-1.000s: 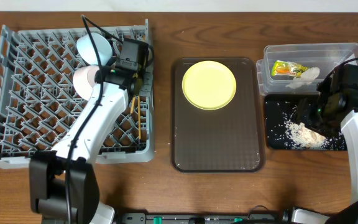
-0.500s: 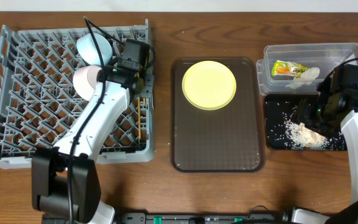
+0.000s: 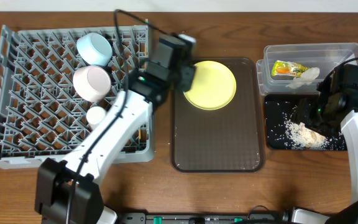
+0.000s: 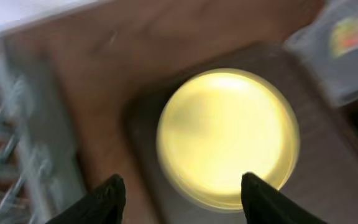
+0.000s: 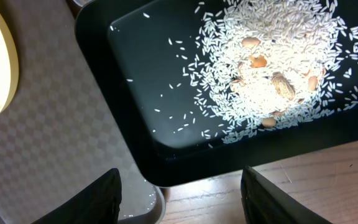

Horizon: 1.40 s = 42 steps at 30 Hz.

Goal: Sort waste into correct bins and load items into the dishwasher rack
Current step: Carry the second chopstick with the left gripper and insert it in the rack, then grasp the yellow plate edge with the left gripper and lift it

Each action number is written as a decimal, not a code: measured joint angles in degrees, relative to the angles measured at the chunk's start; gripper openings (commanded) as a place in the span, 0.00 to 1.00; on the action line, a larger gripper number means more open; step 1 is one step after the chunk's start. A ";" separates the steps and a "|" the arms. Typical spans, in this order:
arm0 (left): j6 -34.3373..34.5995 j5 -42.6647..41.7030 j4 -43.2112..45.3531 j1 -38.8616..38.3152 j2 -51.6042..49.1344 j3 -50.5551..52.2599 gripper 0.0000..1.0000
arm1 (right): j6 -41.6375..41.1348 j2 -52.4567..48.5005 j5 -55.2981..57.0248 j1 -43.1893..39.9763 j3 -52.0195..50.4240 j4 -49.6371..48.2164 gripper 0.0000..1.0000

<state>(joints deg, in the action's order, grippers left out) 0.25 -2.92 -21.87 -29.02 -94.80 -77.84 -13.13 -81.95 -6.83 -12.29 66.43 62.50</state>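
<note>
**Left gripper** (image 4: pixel 180 194): the fingers are being held apart with nothing between them. It is being hung above the left rim of the yellow plate (image 3: pixel 213 86).

**Yellow plate:** it is lying flat at the far end of the brown serving tray (image 3: pixel 216 140), not yet in the dishwasher rack (image 3: pixel 36 124).

**Step in hand (judged):** the plate is being approached for pickup. As it is lying flat, its rim is best being pinched from the left, one finger being slid beneath and one being set on top. A lift is being advised only once the rim is seated deep, since a smooth plate is likely to slip.

**Rack:** the light blue bowl (image 3: pixel 94 48), white bowl (image 3: pixel 92 83) and small white cup (image 3: pixel 96 116) are being housed toward its far right. Open pegs toward the left edge are being left for the plate.

**Right gripper** (image 5: pixel 179 186): the fingers are being held apart and empty over the black tray (image 5: pixel 135 130) of rice (image 5: pixel 272 68).
</note>
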 measured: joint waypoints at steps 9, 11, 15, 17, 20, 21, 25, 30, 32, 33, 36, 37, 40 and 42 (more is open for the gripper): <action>-4.17 0.04 5.27 -9.11 -10.03 -0.68 0.64 | 0.00 0.00 -0.02 0.00 0.00 0.07 0.59; -5.92 0.04 5.49 -10.78 -13.11 -0.68 0.68 | 0.00 0.00 -0.02 0.00 0.00 0.09 0.60; -8.52 -0.11 6.64 -13.40 -17.81 -0.68 0.69 | 0.00 0.00 0.00 0.00 0.00 0.07 0.59; -9.35 -0.09 7.56 -13.94 -19.37 -0.68 0.69 | 0.00 0.00 0.00 0.00 0.00 0.09 0.60; -9.75 0.11 8.15 -14.01 -21.40 -0.68 0.69 | 0.00 0.00 0.00 0.00 0.00 0.15 0.59; -9.79 0.20 8.26 -13.92 -22.14 -0.68 0.69 | 0.00 0.00 -0.02 0.00 0.00 0.20 0.59; -10.23 0.31 8.26 -13.77 -24.96 -0.68 0.67 | 0.00 0.00 -0.02 0.00 0.00 0.28 0.60; -10.36 0.28 8.50 -13.79 -25.83 -0.81 0.36 | 0.00 0.00 -0.02 0.00 0.00 0.72 0.60; -10.51 0.31 8.17 -13.79 -25.83 -0.83 0.25 | 0.00 0.00 -0.02 0.00 0.00 0.81 0.59; -10.45 0.31 8.00 -13.79 -25.83 -0.83 0.22 | 0.00 0.00 0.00 0.00 0.00 0.85 0.60; -10.78 0.31 6.67 -13.81 -25.83 -1.20 0.13 | 0.00 0.00 0.00 0.00 0.00 0.90 0.59; -10.73 0.31 6.38 -13.84 -25.83 -1.29 0.11 | 0.00 0.00 -0.02 0.00 0.00 0.90 0.59; -10.84 0.76 4.55 -13.84 -25.51 -1.81 0.06 | 0.00 0.00 0.00 0.00 0.00 0.90 0.59; -11.02 1.11 2.69 -13.79 -24.81 -1.84 0.06 | 0.00 0.00 0.00 0.00 0.00 0.90 0.60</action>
<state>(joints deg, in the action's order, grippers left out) -10.76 -1.80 -19.18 -42.81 -119.61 -79.68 -13.13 -81.95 -6.83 -12.29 66.43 63.40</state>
